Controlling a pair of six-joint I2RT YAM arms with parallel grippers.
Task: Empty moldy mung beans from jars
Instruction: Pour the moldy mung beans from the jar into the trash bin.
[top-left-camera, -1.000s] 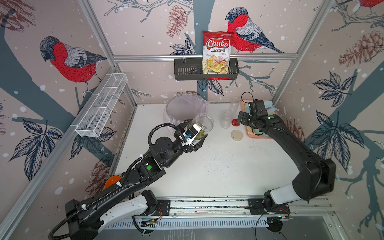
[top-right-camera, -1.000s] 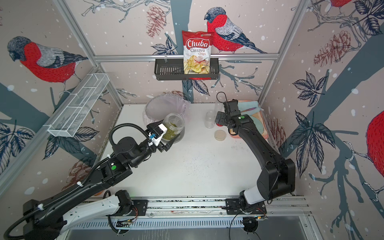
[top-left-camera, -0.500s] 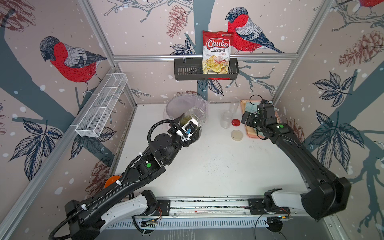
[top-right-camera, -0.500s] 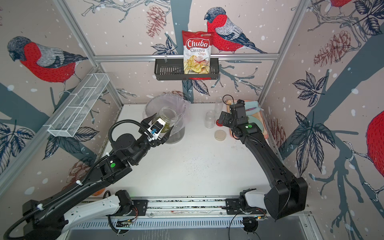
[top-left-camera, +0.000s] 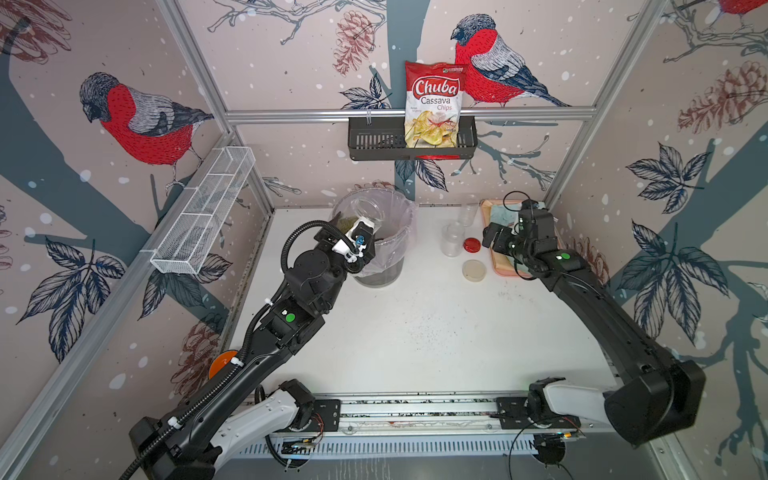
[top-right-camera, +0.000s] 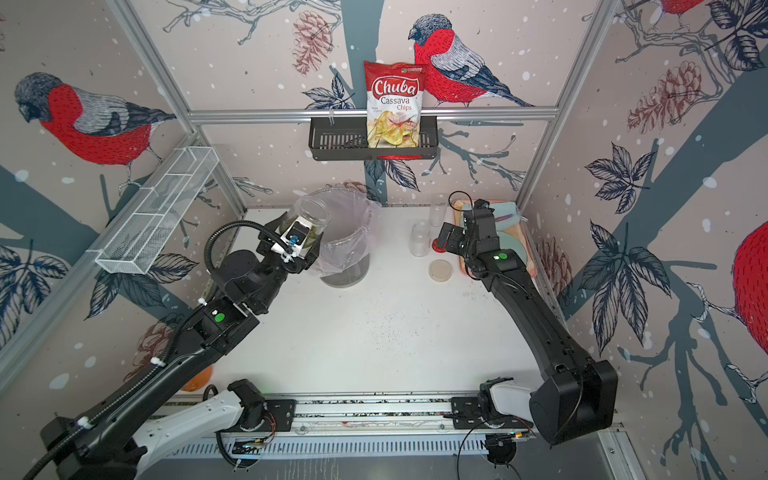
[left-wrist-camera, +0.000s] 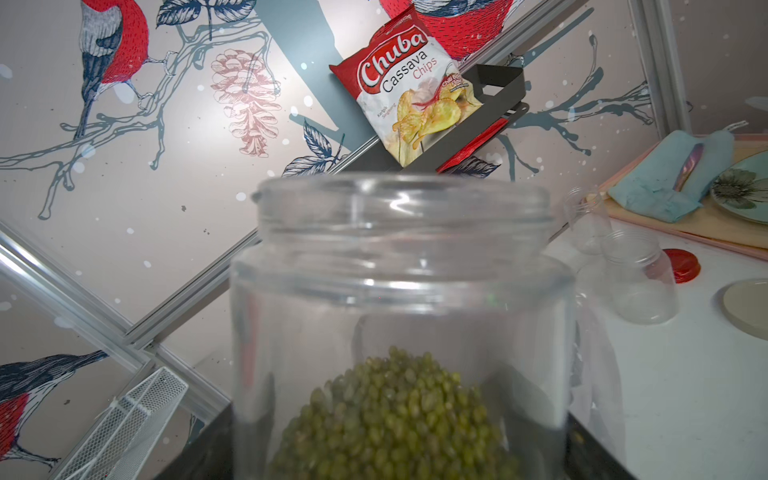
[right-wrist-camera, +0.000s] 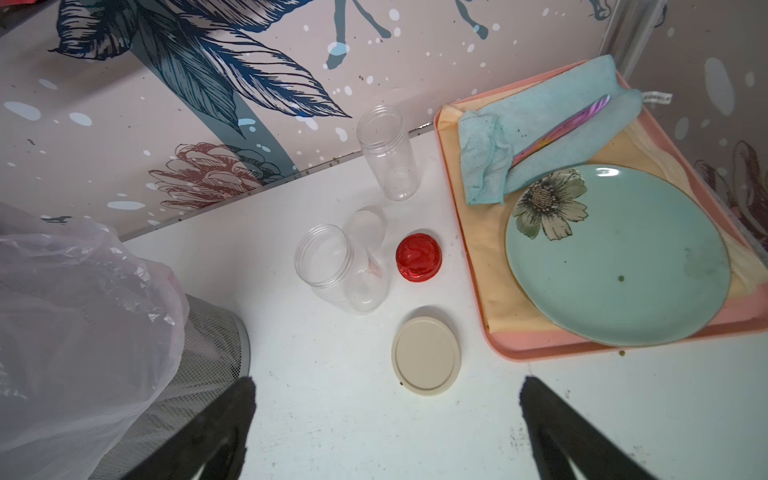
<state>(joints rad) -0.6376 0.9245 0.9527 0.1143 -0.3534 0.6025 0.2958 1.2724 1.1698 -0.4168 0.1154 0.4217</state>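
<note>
Left claw (top-right-camera: 300, 245) clamped on a jar (top-right-camera: 309, 216) over the bin (top-left-camera: 386, 270); right claw (right-wrist-camera: 386, 386) wide apart and empty.

The left jaws stand only as far apart as the jar's width and press on its lower wall. The beans (left-wrist-camera: 399, 415) lie heaped at its base, next to the claw, and the lidless mouth points away, toward 12 o'clock. The jar hangs above the bin's 10 o'clock side, at 11 o'clock of the table (top-left-camera: 436, 332). The right claw hovers at 1 o'clock near the beige lid (right-wrist-camera: 426, 355) and touches nothing; two empty jars (right-wrist-camera: 340, 270) stand beside. To pour well, I think the mouth should first come over the middle of the liner (right-wrist-camera: 83, 291). Then the wrist should roll down slowly, with a firm grip, because the clear wall looks smooth and beans can spill past the rim.
</note>
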